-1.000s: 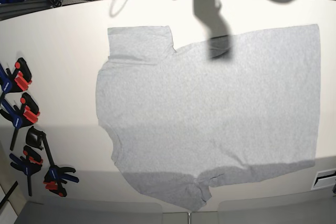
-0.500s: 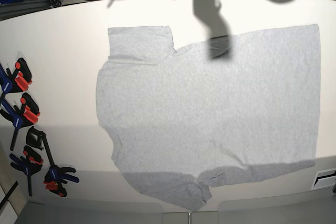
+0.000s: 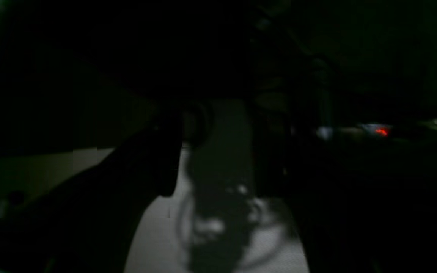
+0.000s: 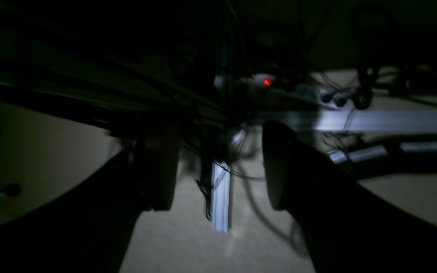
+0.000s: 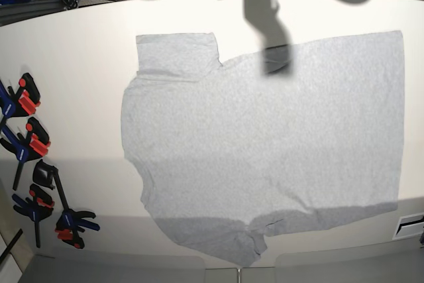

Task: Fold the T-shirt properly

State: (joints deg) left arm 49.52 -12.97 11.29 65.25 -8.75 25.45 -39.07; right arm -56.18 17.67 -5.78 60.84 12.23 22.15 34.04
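While our large light heather-grey short-sleeved cotton T-shirt lies spread flat and unfolded across the middle of the pale white tabletop, we keep both arms off it and outside the base view. One sleeve points toward the far edge, the other hangs near the front edge, partly in shadow. Our right gripper shows its two dark fingers well apart with nothing between them, above a dim floor with cables and a pale aluminium rail. Our left gripper's view is nearly black, but we can tell that its fingers stand partly open. Several blue-and-red bar clamps lie at the table's side, apart from the shirt.
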